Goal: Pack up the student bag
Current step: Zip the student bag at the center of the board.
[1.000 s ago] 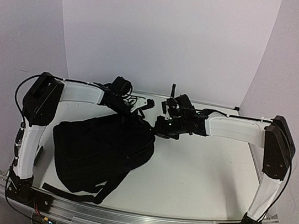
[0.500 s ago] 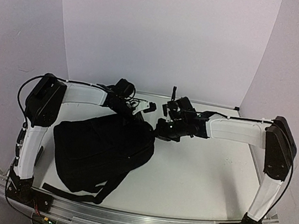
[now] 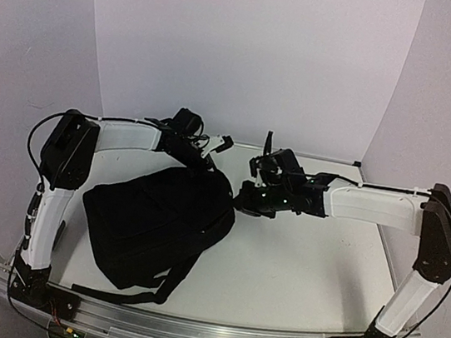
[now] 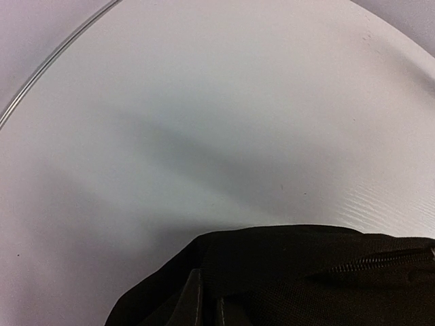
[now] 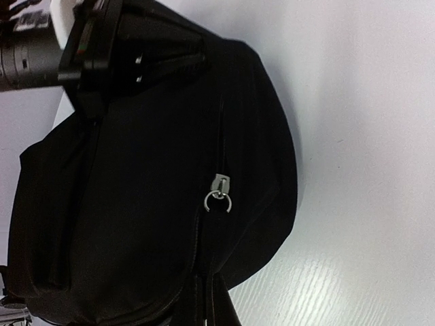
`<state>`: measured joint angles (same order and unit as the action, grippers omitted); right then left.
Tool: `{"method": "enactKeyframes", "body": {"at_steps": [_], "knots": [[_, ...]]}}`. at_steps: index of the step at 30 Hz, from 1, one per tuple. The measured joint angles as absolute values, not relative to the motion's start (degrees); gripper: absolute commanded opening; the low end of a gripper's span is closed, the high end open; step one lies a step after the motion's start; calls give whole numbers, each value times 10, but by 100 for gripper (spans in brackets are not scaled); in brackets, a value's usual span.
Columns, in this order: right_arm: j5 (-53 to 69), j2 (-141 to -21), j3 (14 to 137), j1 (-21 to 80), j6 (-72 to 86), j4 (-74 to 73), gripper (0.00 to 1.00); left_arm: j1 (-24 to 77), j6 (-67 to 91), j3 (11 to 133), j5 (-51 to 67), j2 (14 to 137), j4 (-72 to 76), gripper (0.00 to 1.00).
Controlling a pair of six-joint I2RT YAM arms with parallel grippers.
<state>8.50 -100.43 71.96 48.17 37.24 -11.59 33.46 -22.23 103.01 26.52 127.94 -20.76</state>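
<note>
The student bag (image 3: 154, 226), a large black backpack, lies on the white table left of centre, its top end raised toward the back. My left gripper (image 3: 203, 164) is at the bag's top edge. In the left wrist view its fingers (image 4: 196, 305) are pressed together in black fabric (image 4: 306, 272). My right gripper (image 3: 243, 198) is at the bag's top right edge. In the right wrist view its fingers (image 5: 224, 309) are shut on the fabric seam just below a silver zipper slider with a ring (image 5: 219, 192). The bag (image 5: 136, 204) fills the left and middle of that view.
The bag's shoulder straps (image 3: 154, 289) trail toward the front rail (image 3: 202, 334). A small dark flat thing (image 3: 59, 234) lies beside the left arm's base column. White walls close the back and sides. The left arm's wrist (image 5: 41, 54) shows at the top left of the right wrist view.
Both grippers have moved with the bag's top end: the left up and to the right, the right slightly forward and right. The bag has shifted a little and its top is pulled tauter.
</note>
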Motion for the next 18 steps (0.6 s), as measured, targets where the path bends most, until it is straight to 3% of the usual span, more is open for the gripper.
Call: {"method": "enactKeyframes", "body": {"at_steps": [18], "knots": [[76, -1009, 715, 540, 433, -94, 0, 258, -18, 1128, 172, 1335, -243, 0]]}}
